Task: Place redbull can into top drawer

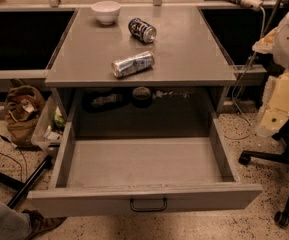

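Note:
The redbull can (133, 64) is slim and silver with faint blue markings. It lies on its side near the front middle of the grey cabinet top (194, 54). The top drawer (144, 164) is pulled fully open below it. The drawer holds a few items at its back, and its flat front panel carries a small dark wire handle (148, 204). My open gripper is in view at the right edge. Nothing holds the can.
A shorter dark blue can (142, 30) lies on its side behind the redbull can. A white bowl (106, 11) stands at the back left. An office chair base (279, 184) and my pale, bulky arm and gripper are at the right. A bag (21, 109) and a bin are at the left, and a shoe (39, 224) is at the lower left.

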`<state>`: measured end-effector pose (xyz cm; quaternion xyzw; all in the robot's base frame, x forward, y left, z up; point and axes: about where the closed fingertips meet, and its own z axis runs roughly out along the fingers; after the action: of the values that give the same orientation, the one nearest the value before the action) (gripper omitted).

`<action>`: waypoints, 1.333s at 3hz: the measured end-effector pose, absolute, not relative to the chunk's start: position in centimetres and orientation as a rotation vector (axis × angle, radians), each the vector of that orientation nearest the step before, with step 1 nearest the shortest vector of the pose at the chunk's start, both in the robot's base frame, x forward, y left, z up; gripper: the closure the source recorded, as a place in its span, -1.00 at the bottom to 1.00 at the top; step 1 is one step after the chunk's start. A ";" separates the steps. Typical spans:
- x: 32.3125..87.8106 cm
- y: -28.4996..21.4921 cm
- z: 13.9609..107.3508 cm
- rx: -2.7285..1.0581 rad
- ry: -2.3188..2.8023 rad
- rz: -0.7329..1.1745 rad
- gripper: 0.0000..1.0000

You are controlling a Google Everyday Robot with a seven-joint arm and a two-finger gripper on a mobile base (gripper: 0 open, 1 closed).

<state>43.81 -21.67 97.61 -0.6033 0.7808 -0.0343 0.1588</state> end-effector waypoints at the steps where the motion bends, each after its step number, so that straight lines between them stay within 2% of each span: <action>1: 43.8 -21.7 97.6 -1.725 2.232 -0.098 -1.00; 2: 45.9 -20.7 97.4 -1.717 2.152 -0.052 -1.00; 4: 58.3 -15.5 96.7 -1.736 1.940 0.005 -1.00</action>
<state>58.33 -15.50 96.73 -0.6428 0.7184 0.0018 0.2660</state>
